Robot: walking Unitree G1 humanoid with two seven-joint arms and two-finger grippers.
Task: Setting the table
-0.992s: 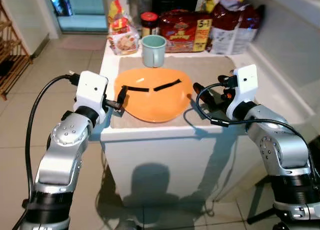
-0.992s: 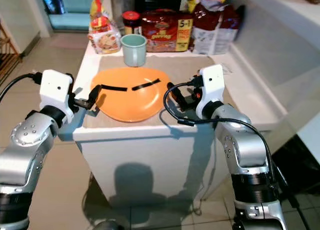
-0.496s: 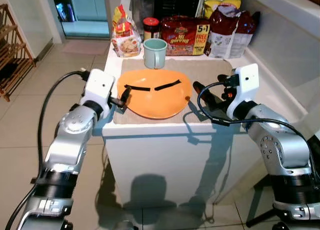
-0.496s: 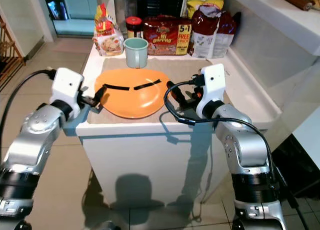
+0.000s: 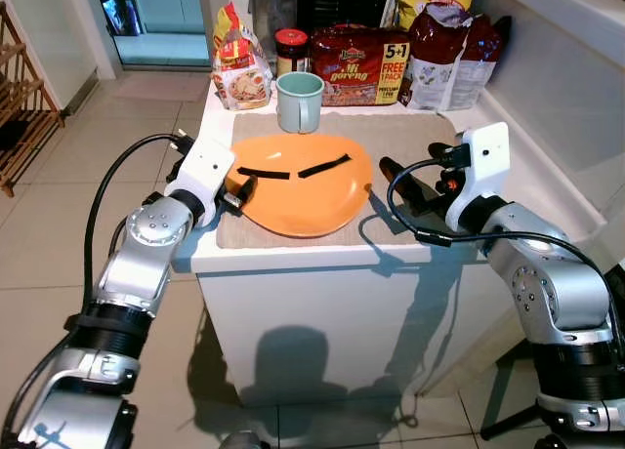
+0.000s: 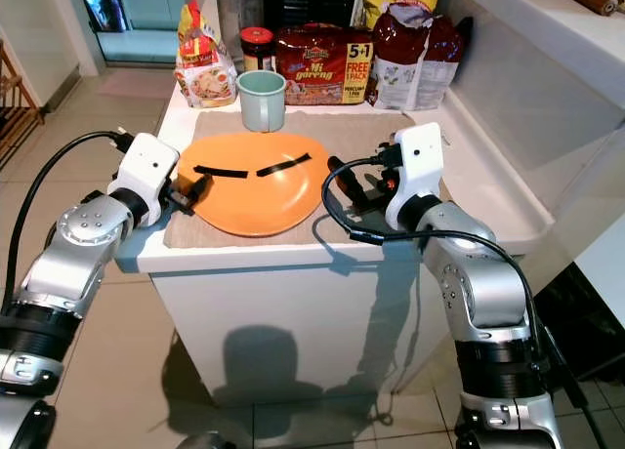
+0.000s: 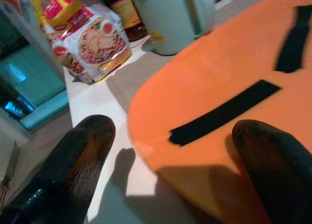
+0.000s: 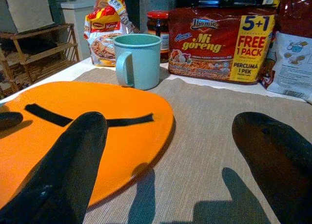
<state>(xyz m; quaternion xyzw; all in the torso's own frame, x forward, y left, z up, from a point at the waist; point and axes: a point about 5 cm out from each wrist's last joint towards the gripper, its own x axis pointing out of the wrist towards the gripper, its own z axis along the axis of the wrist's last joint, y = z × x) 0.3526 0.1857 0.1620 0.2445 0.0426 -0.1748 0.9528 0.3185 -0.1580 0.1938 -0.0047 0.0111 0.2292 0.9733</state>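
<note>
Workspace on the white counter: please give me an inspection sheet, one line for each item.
Surface: white counter with a beige mat on it.
Job's things: orange plate with two black strips lies on the mat; green mug upright behind it.
Clutter: noodle packs, snack bags and a jar along the far edge.
Grippers: left pincer open around the plate's left rim; right pincer open over the mat, right of the plate.
Cables: black cable loops by each wrist.
Surroundings: tiled floor, wooden rack.

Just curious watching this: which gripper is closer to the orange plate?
Left. The left gripper straddles the orange plate at its edge, open; the right gripper hovers open just beside the opposite edge.
</note>
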